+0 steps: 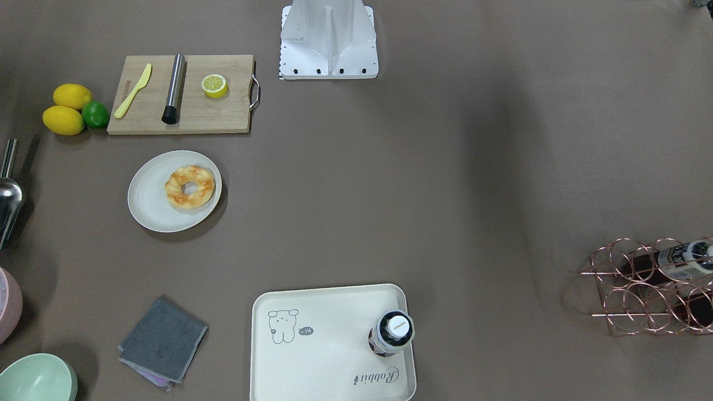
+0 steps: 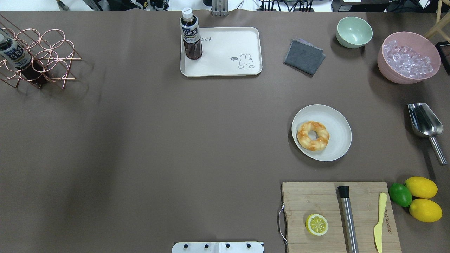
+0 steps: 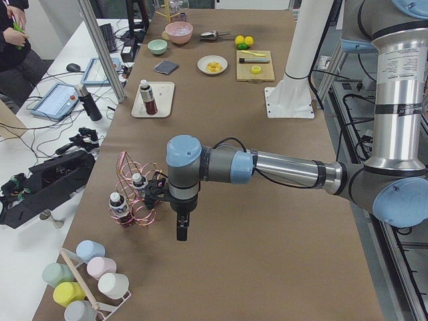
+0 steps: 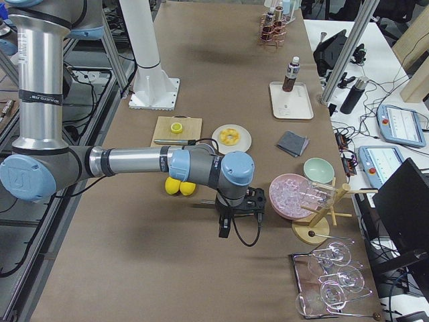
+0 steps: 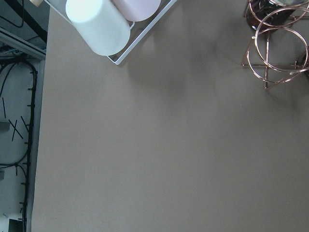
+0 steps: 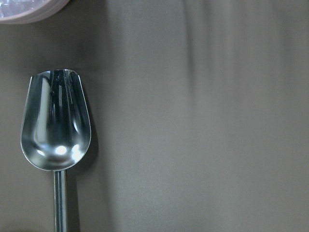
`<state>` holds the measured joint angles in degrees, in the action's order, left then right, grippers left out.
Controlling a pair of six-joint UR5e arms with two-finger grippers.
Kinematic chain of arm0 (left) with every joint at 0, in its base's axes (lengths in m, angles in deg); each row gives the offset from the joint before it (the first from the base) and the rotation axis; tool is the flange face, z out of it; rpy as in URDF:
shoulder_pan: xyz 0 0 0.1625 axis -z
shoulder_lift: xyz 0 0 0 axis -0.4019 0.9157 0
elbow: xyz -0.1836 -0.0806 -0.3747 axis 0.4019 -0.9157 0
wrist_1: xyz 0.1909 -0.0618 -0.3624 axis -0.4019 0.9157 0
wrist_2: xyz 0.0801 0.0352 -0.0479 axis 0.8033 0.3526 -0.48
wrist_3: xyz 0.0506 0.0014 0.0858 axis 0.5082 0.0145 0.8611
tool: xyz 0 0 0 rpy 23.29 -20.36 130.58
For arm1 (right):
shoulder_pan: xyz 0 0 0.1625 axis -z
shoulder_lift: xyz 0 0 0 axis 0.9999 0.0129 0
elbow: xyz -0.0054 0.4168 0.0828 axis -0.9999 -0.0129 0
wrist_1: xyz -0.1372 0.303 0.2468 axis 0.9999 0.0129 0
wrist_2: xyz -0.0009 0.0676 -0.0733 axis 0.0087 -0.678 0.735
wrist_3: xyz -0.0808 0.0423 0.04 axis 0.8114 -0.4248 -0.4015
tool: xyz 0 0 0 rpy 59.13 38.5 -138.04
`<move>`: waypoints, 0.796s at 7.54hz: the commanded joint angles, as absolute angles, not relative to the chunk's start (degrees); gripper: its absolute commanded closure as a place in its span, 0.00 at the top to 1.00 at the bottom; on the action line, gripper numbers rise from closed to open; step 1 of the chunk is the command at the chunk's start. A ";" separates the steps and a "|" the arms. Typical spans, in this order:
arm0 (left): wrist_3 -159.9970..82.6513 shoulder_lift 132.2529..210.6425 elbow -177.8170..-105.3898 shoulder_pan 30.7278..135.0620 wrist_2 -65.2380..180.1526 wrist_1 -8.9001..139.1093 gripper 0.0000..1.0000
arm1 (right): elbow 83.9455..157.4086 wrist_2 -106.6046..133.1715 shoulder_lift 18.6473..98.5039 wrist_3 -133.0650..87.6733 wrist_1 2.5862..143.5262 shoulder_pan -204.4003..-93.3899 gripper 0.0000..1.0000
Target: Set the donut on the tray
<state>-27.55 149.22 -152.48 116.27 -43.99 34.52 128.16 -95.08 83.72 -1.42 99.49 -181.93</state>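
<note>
The donut (image 2: 313, 135) lies on a round off-white plate (image 2: 337, 135) on the robot's right half of the table; it also shows in the front-facing view (image 1: 190, 187). The cream tray (image 2: 225, 52) lies at the far middle edge, with a dark drink bottle (image 2: 191, 35) standing in one corner. My left gripper (image 3: 182, 231) hangs over the table's left end near a wire rack, far from both. My right gripper (image 4: 224, 231) hangs over the right end near the ice bowl. Each shows only in a side view, so I cannot tell whether it is open or shut.
A cutting board (image 2: 316, 200) holds a lemon half (image 2: 316, 224), a steel rod and a yellow knife. Lemons and a lime (image 2: 400, 194), a metal scoop (image 2: 424, 123), a pink ice bowl (image 2: 407, 61), a green bowl (image 2: 354, 31), a grey cloth (image 2: 304, 56) and a copper rack (image 2: 38, 58) stand around.
</note>
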 commanded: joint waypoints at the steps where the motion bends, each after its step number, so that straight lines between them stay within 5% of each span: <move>1: -27.46 149.39 -152.85 116.25 -44.14 34.61 0.98 | 128.23 -95.27 83.86 -1.36 99.49 -182.08 1.00; 6: -27.46 148.95 -152.50 116.25 -43.97 34.43 0.98 | 128.23 -95.35 83.95 -1.27 99.49 -182.60 1.00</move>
